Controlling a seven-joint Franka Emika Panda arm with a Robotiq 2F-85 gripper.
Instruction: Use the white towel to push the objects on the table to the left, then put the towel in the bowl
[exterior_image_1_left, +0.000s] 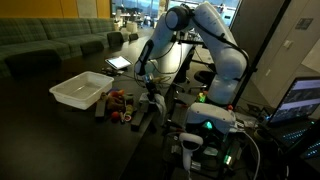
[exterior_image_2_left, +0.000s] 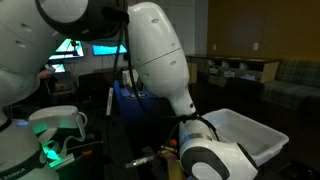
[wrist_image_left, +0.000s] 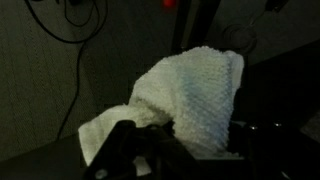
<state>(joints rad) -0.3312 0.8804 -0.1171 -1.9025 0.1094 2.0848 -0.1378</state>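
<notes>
Dim lounge, sofas behind the glossy black table (exterior_image_1_left: 55, 135): in an exterior view the white bowl (exterior_image_1_left: 82, 92) lies at nine o'clock of the toy pieces (exterior_image_1_left: 120, 102), with the gripper (exterior_image_1_left: 148, 90) at their three o'clock. In an exterior view the white arm (exterior_image_2_left: 160, 60) fills the middle, the bowl at four o'clock. Wrist view: the claw is clenched on the white towel (wrist_image_left: 195, 95), bunched at its twelve o'clock.

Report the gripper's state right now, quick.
Gripper: closed, holding the small soft white cloth towel, which is bunched up between its jaws in the wrist view.

towel (wrist_image_left: 195, 95): white, nubbly weave | bowl (exterior_image_1_left: 72, 100): white | table (exterior_image_1_left: 50, 140): black | objects (exterior_image_1_left: 118, 100): seemingly red, orange
</notes>
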